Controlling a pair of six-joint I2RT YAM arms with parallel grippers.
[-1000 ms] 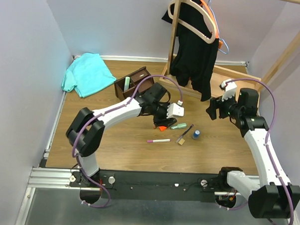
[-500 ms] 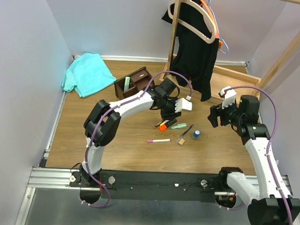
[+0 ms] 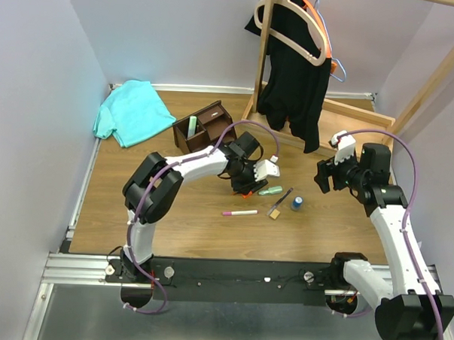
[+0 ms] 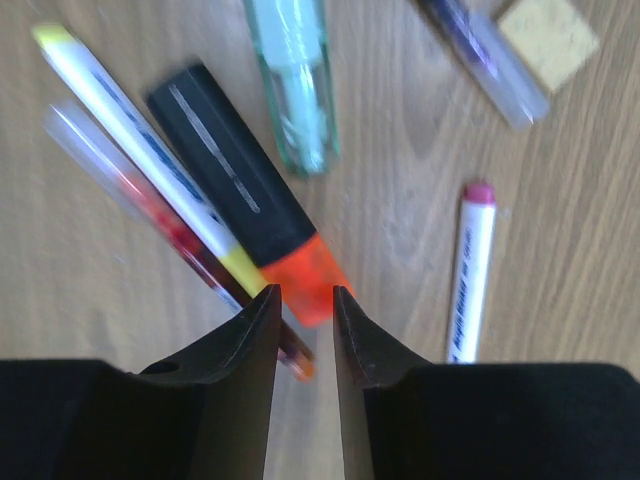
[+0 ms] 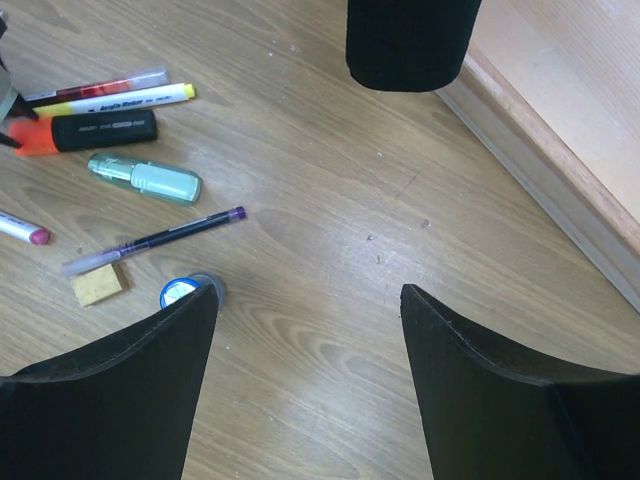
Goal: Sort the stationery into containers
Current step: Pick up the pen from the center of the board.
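My left gripper (image 3: 247, 186) is low over the orange marker (image 4: 245, 200), which has a black body and lies on the wooden floor. The jaws are only narrowly apart, with its orange end (image 4: 308, 288) at the tips. Beside it lie a yellow marker (image 4: 140, 150), a red pen (image 4: 150, 215), a pale green marker (image 4: 295, 90), a pink marker (image 4: 470, 270), a thin dark pen (image 5: 150, 240), a tan block (image 5: 98, 283) and a blue cylinder (image 5: 180, 292). My right gripper (image 5: 305, 300) is wide open and empty, right of the blue cylinder (image 3: 295, 203). The dark brown organizer (image 3: 206, 124) holds one pale green marker (image 3: 192, 125).
A turquoise cloth (image 3: 131, 112) lies at the far left. A wooden clothes rack with a black garment (image 3: 295, 75) stands behind, with its light wooden base (image 5: 570, 110) close to my right gripper. Walls close in on both sides.
My left gripper lifted away up and right from the markers, then came back down onto the orange marker. The right gripper shifted slightly.
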